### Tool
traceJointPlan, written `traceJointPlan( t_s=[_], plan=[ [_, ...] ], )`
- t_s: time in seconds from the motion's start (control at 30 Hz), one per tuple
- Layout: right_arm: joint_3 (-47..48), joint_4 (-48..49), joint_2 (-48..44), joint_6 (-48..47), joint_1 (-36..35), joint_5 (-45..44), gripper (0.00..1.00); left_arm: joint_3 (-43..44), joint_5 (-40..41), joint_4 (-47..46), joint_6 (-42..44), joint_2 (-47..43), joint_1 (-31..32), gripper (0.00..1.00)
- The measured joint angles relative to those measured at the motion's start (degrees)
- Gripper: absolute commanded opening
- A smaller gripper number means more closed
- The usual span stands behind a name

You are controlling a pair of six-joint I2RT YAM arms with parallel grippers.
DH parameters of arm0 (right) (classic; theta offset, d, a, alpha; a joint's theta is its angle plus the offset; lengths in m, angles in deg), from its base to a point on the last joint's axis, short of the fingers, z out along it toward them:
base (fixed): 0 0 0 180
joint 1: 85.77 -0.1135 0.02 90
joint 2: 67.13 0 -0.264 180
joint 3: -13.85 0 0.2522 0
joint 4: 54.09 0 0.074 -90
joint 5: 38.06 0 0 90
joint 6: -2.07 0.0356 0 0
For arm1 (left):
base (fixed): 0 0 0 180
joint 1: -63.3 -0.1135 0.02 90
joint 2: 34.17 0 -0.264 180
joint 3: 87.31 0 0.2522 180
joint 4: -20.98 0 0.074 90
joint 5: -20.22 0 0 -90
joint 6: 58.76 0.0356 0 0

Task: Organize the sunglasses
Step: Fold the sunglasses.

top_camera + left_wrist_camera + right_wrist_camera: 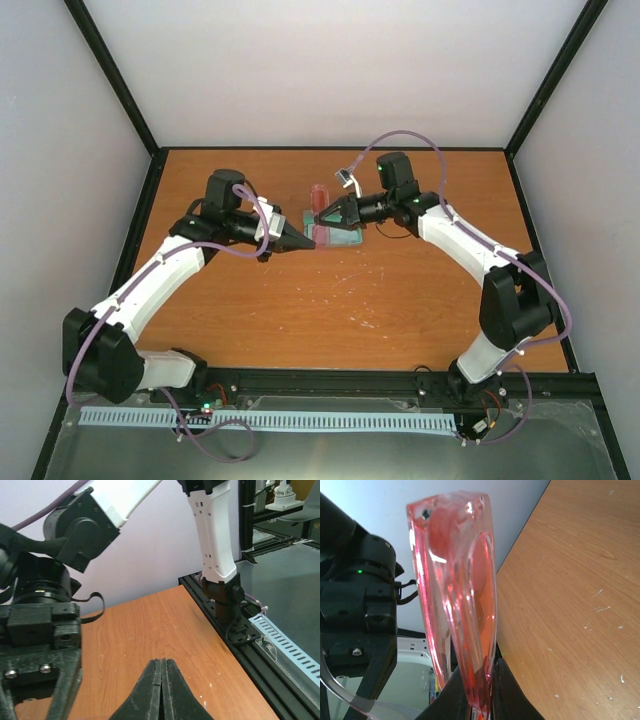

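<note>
Gripping the sunglasses (457,595) near the middle, the right hand (478,692) should lower them slowly and level; the left hand (161,670), pressed together and empty, lends no support.

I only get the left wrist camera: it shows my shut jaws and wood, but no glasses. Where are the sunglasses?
Observer: The right gripper has them. Its wrist view shows the red-pink sunglasses clamped between its shut jaws and sticking out past them.
Operator: Is anything lying near my tip?
Observer: Yes. From above, a pale blue-green flat item lies on the table just beyond the left gripper, under the right one. I can't tell what it is.
</note>
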Motion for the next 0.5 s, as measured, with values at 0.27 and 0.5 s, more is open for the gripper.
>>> traceJointPlan(
  t_s=[0.27,0.5],
  plan=[
    [-1.60,0.68,-1.86,0.87,-1.97,-0.15,0.03,1.46,0.13,-5.22,-3.08,3.34,0.04,0.03],
    [-2.51,0.46,-5.97,1.09,-2.47,0.02,0.03,1.46,0.33,-6.51,-3.61,6.10,0.07,0.04]
  ],
)
